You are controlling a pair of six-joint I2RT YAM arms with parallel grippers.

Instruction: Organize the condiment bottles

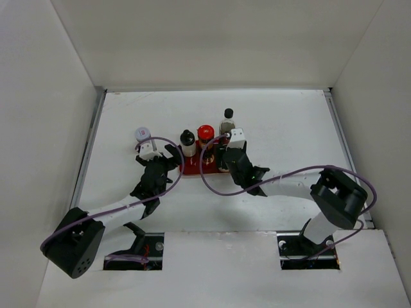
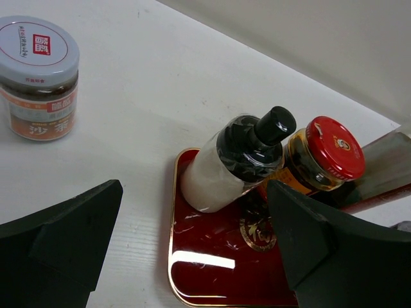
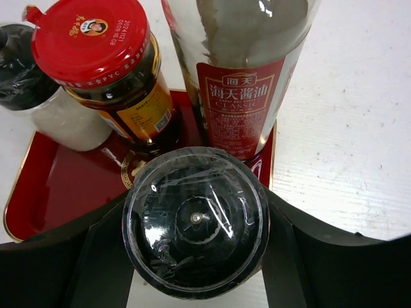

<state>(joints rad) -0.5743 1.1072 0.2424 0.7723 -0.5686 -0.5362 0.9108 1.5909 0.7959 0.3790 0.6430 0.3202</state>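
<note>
A red tray [image 1: 191, 171] holds the small white black-capped bottle [image 1: 187, 144], the red-lidded brown jar [image 1: 205, 133] and the tall dark-filled bottle [image 1: 227, 122]. My right gripper [image 3: 196, 221] is opening around a short round jar [image 3: 196, 218] with a dark glossy plastic-wrapped top, at the tray's [image 3: 58, 186] near right corner. I cannot tell if it rests on the tray. Behind it stand the red-lidded jar [image 3: 96, 45], the tall bottle [image 3: 241, 77] and the white bottle [image 3: 64, 122]. My left gripper [image 2: 192, 256] is open and empty over the tray's [image 2: 212, 269] left front corner.
A short silver-grey-lidded jar [image 1: 142, 134] stands on the white table left of the tray, beyond my left gripper [image 1: 168, 162]; it also shows in the left wrist view [image 2: 40, 77]. White walls enclose the table on three sides.
</note>
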